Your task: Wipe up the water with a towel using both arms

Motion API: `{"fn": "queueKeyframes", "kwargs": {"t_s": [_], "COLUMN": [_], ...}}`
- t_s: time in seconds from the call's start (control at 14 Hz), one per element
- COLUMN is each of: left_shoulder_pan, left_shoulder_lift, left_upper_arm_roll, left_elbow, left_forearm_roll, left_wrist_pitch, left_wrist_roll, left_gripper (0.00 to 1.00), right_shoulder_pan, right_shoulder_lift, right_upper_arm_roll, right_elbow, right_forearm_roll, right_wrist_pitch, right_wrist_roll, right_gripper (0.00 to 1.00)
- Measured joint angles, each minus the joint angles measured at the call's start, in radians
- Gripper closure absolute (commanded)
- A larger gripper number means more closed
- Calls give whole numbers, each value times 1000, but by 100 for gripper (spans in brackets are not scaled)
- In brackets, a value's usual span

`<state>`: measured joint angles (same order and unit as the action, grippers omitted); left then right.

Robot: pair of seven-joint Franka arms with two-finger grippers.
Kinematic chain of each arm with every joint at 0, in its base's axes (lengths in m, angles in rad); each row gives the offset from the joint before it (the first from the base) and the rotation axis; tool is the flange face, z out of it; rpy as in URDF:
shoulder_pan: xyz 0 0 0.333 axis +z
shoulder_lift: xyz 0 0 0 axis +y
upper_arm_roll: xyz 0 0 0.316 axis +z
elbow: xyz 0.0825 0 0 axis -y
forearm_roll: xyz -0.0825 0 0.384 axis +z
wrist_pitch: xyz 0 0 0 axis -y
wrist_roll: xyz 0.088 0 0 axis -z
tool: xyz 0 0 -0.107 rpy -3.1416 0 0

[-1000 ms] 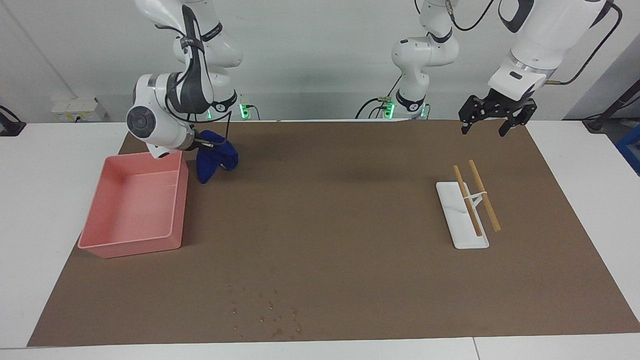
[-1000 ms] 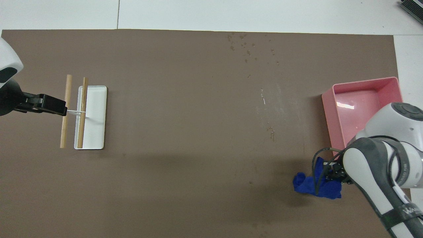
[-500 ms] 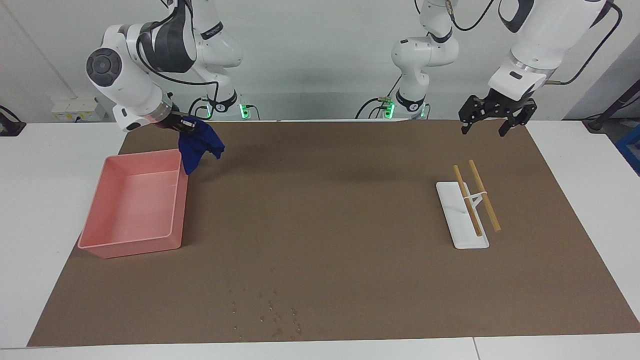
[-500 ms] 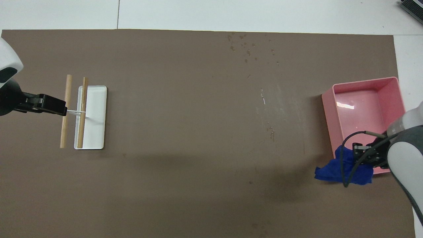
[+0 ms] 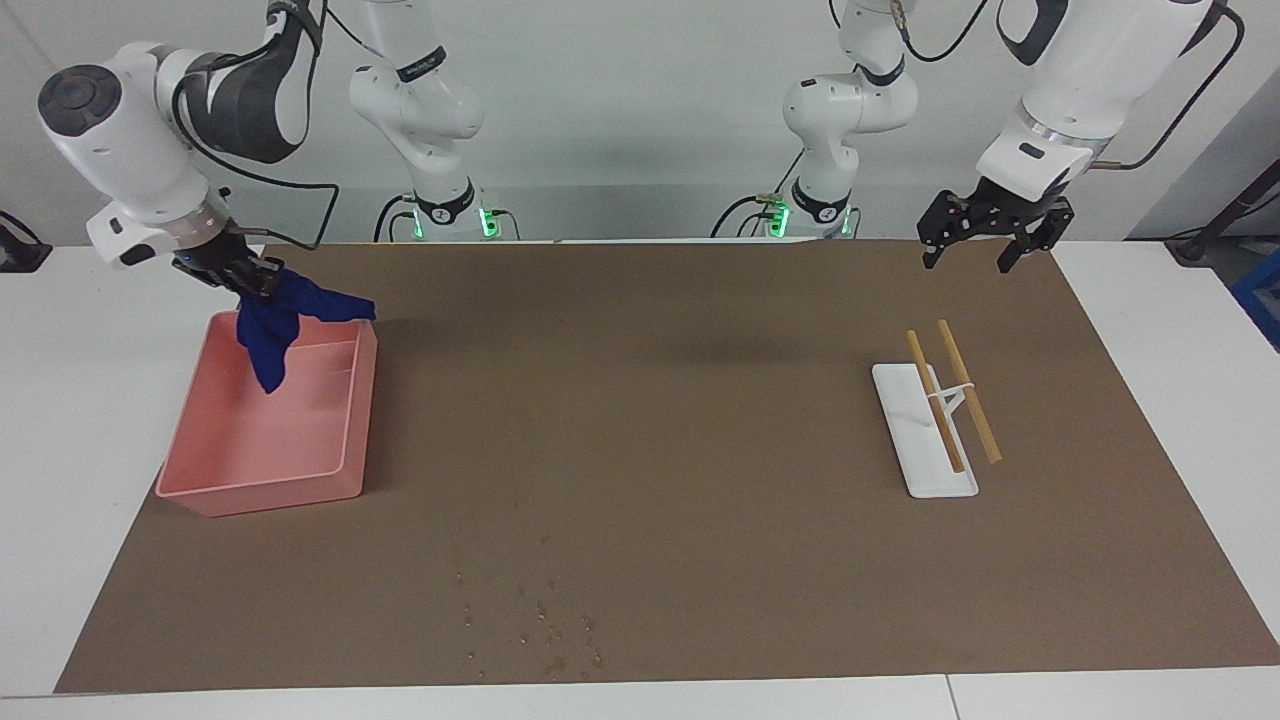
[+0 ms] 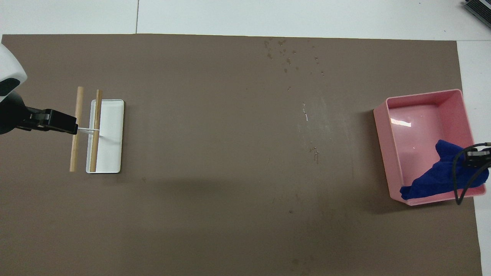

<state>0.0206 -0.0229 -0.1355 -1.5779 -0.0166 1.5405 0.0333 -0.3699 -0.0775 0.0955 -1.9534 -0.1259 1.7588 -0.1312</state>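
Observation:
The blue towel (image 5: 272,328) hangs crumpled from my right gripper (image 5: 248,277), which is shut on it, above the robots' end of the pink bin (image 5: 262,492). In the overhead view the towel (image 6: 441,178) drapes over the bin's (image 6: 383,134) nearer corner, with the right gripper (image 6: 475,158) at the frame's edge. The water (image 5: 540,620) lies as small dark droplets on the brown mat, close to the edge farthest from the robots; from overhead the water (image 6: 287,57) shows there too. My left gripper (image 5: 985,245) hangs open in the air at the left arm's end.
A white tray with two wooden rods (image 5: 935,420) sits on the mat toward the left arm's end; from overhead my left gripper (image 6: 61,122) covers the edge of this rack (image 6: 109,134). The brown mat (image 5: 660,420) covers most of the white table.
My right arm has swung up and out toward its end of the table, carrying the towel from beside the bin to over it. The left arm has not moved.

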Motion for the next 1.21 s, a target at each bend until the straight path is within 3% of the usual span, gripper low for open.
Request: {"fn": "queueKeyframes", "kwargs": {"t_s": [0.36,0.43,0.57,0.64,0.71,1.21], "left_shoulder_pan": [0,0,0,0,0,0], "left_shoulder_lift": [0,0,0,0,0,0], "left_upper_arm_roll": [0,0,0,0,0,0], "left_elbow": [0,0,0,0,0,0], "left_forearm_roll": [0,0,0,0,0,0], "left_wrist_pitch": [0,0,0,0,0,0], "left_wrist_roll": [0,0,0,0,0,0], "left_gripper": [0,0,0,0,0,0], "right_shoulder_pan": [-30,-29,-15,0,13,93], "right_shoulder_lift": [92,104,107,107,104,3], "right_upper_arm_roll": [0,1,8,12,16,31], "right_elbow": [-6,-10,-20,-20,-20,51], "right_forearm_roll": [-3,-3,-2,-2,-2,28], "right_wrist_pitch": [110,111,107,100,91,16], "right_wrist_roll": [-5,30,127,169,195,207], "right_gripper": [100,84,27,9,0,0]}}
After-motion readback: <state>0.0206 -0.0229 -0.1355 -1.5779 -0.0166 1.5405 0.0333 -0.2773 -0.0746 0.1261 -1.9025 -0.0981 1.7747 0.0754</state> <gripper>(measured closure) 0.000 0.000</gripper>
